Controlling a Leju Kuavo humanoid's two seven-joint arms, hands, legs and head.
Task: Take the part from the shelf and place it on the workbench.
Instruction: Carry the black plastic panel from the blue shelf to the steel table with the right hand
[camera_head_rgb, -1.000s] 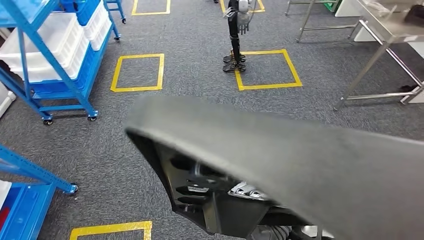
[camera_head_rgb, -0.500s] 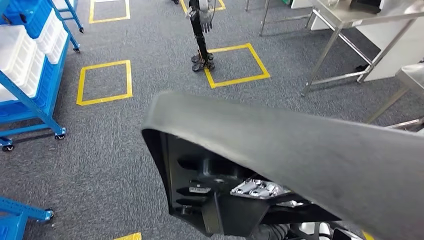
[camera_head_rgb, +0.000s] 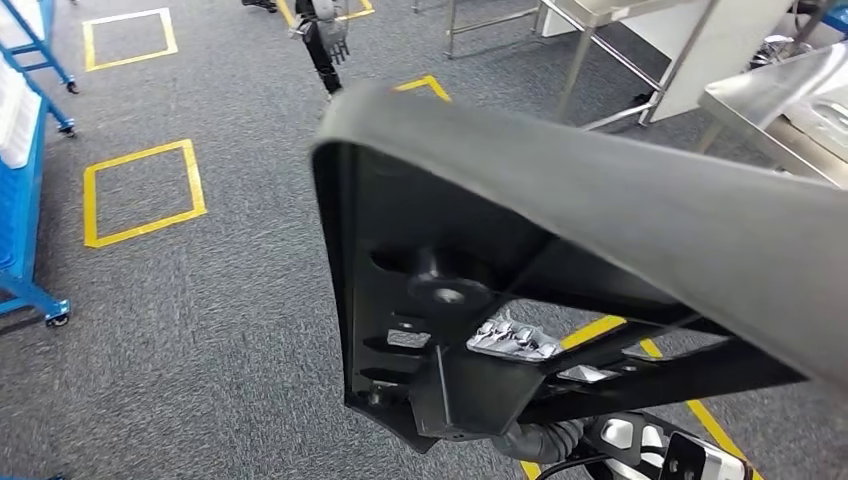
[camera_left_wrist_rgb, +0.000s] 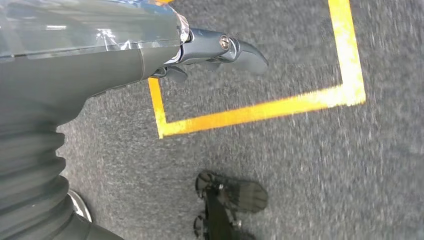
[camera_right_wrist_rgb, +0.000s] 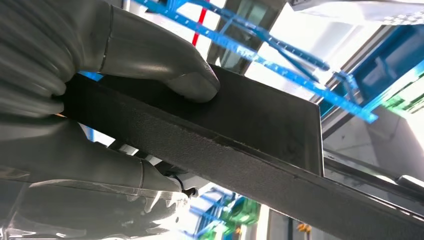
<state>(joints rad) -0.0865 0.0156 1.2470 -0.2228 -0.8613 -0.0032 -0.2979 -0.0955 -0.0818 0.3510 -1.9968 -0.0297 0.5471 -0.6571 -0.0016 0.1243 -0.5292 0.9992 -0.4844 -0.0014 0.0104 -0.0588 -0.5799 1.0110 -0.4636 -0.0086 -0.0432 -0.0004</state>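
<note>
Clamping the black part (camera_right_wrist_rgb: 240, 150) by its edge, your right hand (camera_right_wrist_rgb: 100, 75) carries it high above the carpet (camera_head_rgb: 200, 330), workbench (camera_head_rgb: 790, 110) near. Left hand (camera_left_wrist_rgb: 210, 50) hangs empty, fingers apart. The part looks stiff, broad, awkward; grip its rim.
</note>
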